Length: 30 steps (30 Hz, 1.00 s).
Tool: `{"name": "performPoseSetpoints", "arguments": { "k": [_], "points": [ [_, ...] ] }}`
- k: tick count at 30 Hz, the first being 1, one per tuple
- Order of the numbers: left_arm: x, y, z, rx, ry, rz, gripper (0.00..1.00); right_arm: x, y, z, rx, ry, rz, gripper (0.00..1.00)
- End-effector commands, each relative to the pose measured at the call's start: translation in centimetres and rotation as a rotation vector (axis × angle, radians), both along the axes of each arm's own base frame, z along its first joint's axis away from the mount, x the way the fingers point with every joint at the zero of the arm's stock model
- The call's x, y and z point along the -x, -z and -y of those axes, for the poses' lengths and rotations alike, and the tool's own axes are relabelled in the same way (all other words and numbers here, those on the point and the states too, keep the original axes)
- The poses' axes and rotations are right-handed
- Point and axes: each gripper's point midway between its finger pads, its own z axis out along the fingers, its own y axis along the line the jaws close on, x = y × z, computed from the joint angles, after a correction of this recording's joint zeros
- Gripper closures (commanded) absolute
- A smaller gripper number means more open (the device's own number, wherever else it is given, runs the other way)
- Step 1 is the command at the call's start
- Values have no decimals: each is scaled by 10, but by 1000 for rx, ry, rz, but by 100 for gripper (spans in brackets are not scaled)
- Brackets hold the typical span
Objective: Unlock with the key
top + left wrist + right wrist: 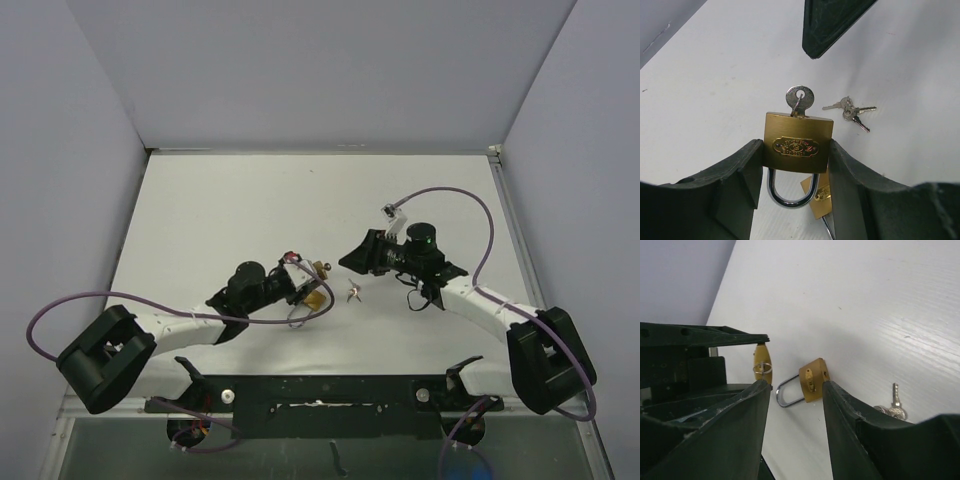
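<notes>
My left gripper point(303, 282) is shut on a brass padlock point(798, 142) and holds it by its sides above the table, shackle toward the wrist. A silver key point(799, 98) sticks in the keyhole at its far end. The held padlock also shows edge-on in the right wrist view point(762, 360). A second brass padlock point(813, 379) lies on the table under it. My right gripper point(350, 262) is open and empty, just right of the held padlock, its fingertip point(830, 22) a little beyond the key.
A bunch of loose keys point(851, 111) lies on the white table point(250, 200) between the two grippers; it also shows in the top view point(352, 291). Grey walls close the table on three sides. A black rail point(320, 390) runs along the near edge.
</notes>
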Motion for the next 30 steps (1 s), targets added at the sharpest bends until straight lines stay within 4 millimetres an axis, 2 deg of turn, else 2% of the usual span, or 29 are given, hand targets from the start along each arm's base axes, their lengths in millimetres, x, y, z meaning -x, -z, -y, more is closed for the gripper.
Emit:
{"name": "performPoseSetpoints", "arguments": {
  "k": [1,12,17,24,30],
  "points": [
    [-11,-55,16,120,-1,67,100,-18,-8,14,127,94,72,53],
    [-19,-50,28,84,-12,-61,100,-38,2,49,388,259,117,51],
    [-19,-47,34,72,6,-95,100,-41,3,56,451,278,172,50],
    [-18,-44,38,57,26,-112,100,-42,0,52,503,257,207,50],
    [-15,-35,40,37,43,-137,100,-40,1,37,530,212,210,50]
  ]
}}
